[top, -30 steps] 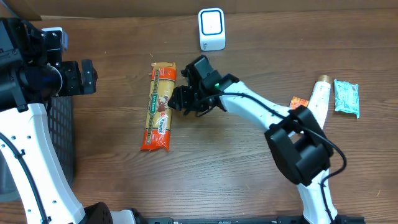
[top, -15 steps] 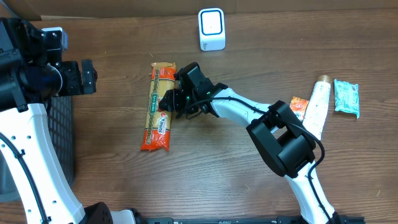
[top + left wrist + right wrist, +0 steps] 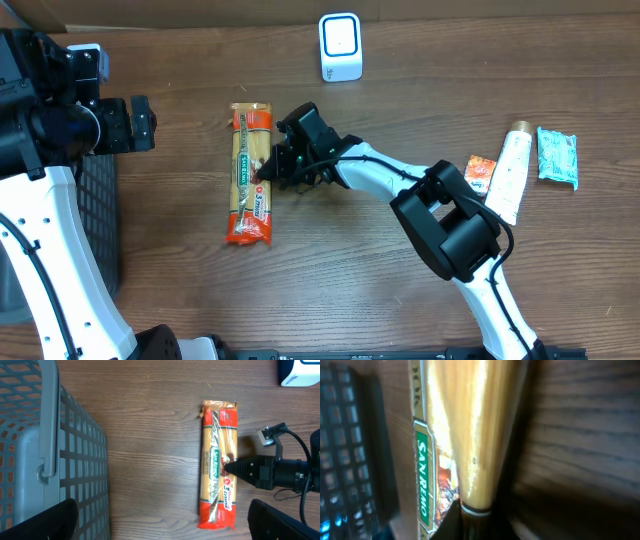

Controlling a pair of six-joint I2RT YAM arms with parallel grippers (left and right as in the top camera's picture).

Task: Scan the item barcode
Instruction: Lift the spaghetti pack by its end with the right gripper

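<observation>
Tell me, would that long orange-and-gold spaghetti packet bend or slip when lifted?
Probably stiff: the long orange-and-gold spaghetti packet lies straight, strands packed lengthwise. It gleams under the light, so it is likely slippery. Lying flat, it seems unlikely to roll.

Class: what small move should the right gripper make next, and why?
Probably a slight lift of the right gripper, to test its hold: its jaws are shut against the long orange-and-yellow spaghetti packet, which lies flat, away from the white box-shaped scanner.

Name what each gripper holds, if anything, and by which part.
Right gripper: shut on the spaghetti packet, pinching its long edge near mid-length. Left gripper: open, holding nothing.
</observation>
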